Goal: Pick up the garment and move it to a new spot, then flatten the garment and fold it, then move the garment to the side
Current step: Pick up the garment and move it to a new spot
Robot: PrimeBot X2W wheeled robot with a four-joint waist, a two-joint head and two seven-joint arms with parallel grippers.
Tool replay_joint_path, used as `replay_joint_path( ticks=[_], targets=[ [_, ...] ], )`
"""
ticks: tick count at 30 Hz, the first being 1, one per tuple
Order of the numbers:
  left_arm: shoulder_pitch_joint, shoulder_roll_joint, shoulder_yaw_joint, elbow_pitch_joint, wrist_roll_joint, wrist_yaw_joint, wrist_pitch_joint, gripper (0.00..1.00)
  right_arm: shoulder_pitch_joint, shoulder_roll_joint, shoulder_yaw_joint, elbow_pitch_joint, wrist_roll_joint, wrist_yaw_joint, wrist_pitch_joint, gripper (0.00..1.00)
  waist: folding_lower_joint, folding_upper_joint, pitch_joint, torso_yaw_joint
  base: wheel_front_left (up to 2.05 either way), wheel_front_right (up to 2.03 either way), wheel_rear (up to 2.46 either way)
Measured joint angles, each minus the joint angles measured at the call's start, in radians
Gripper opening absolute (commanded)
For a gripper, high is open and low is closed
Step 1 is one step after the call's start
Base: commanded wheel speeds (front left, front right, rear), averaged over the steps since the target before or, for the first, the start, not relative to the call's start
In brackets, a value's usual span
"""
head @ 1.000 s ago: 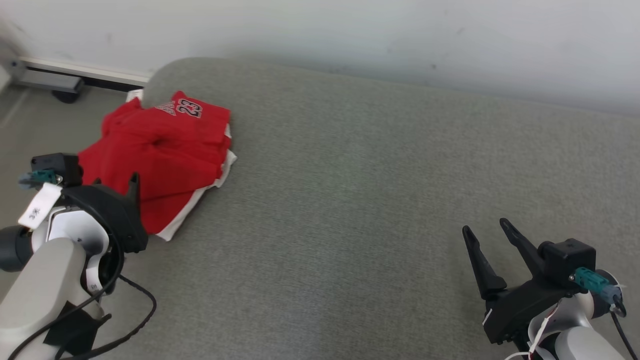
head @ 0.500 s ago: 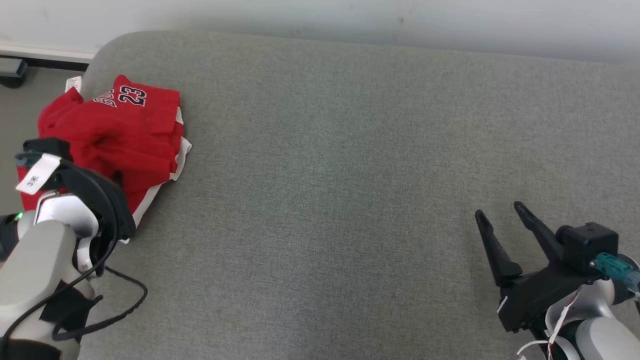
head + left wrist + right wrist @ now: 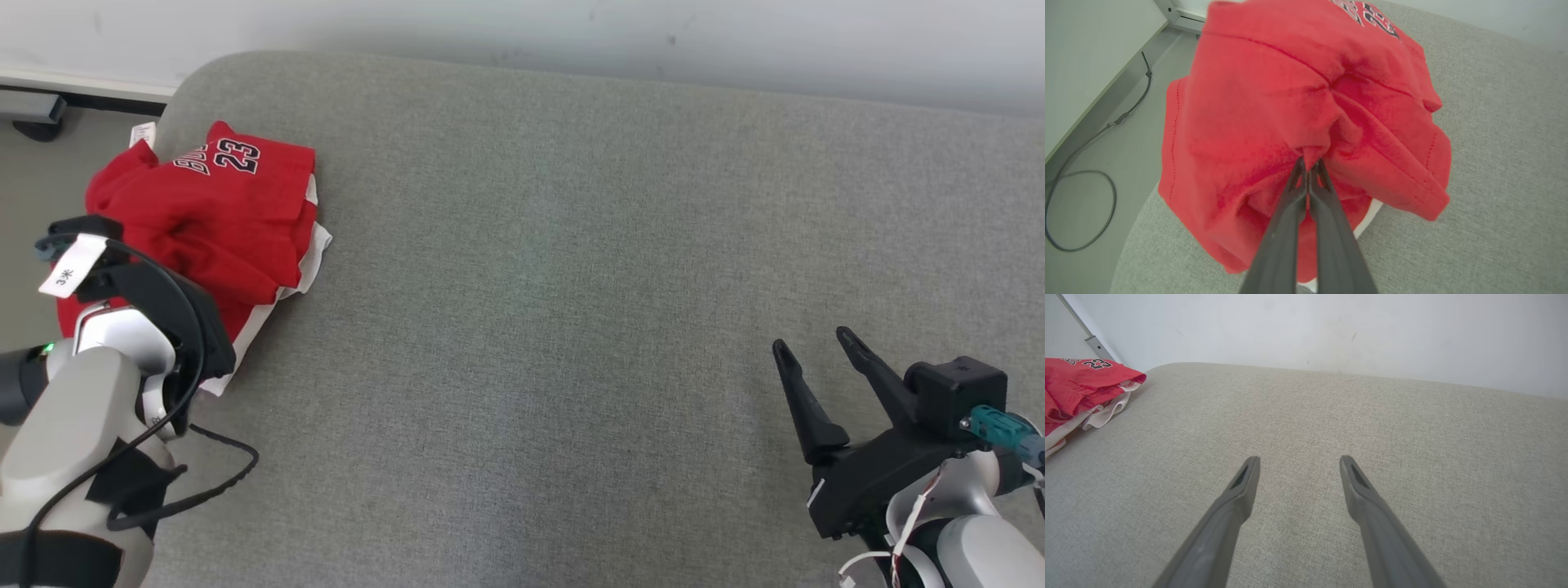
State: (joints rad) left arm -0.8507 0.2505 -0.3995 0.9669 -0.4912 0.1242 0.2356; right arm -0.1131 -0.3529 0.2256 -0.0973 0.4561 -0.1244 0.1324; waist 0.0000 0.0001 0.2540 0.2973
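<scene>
Two grippers show over a grey cushion (image 3: 571, 327). At the far left, the left gripper (image 3: 1308, 163) has its two dark fingers pressed together on a pinch of the red garment (image 3: 1274, 102), and folds radiate from the pinched spot. In the head view the tips are buried in the cloth, behind the black wrist housing and a white tag (image 3: 72, 265).

The garment (image 3: 212, 212) sits crumpled in a soft mound on the cushion's left end, close to its rounded back corner and right at its left edge. It is a knit with stitched seams, a dark "23" printed near its far side and white trim (image 3: 314, 253) peeking out along its right and near sides.

Left of the cushion lies smooth grey floor (image 3: 1106, 134) with a looped dark cable (image 3: 1069, 192) on it.

Rightward, the cushion is a flat, finely woven stretch, bare across its middle and bounded at the back by a pale wall (image 3: 571, 24).

At the lower right, the right gripper (image 3: 811, 338) hangs just above the fabric with its fingers spread wide and nothing between them (image 3: 1299, 459), well apart from the garment.
</scene>
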Motion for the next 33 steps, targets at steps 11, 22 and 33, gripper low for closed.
replay_joint_path(
  ticks=[11,22,33],
  targets=[
    [-0.076,0.004,-0.003,0.014,0.046,0.0,-0.044,0.0,-0.02,0.062,0.022,0.06,-0.001,0.0,0.0,1.0,-0.0001,0.0,-0.079,0.003,0.0,0.0,0.0],
    [-0.114,-0.015,-0.045,-0.039,0.094,0.0,-0.078,0.0,0.012,0.109,0.023,0.118,0.0,0.0,-0.018,1.0,-0.0001,-0.0001,-0.186,-0.026,0.0,0.0,0.0],
    [-0.117,-0.08,-0.076,-0.15,0.089,-0.042,-0.079,0.0,0.027,0.147,0.041,0.125,0.0,0.0,-0.024,1.0,-0.0002,-0.0002,-0.252,-0.101,0.0,0.0,0.0]
  ],
)
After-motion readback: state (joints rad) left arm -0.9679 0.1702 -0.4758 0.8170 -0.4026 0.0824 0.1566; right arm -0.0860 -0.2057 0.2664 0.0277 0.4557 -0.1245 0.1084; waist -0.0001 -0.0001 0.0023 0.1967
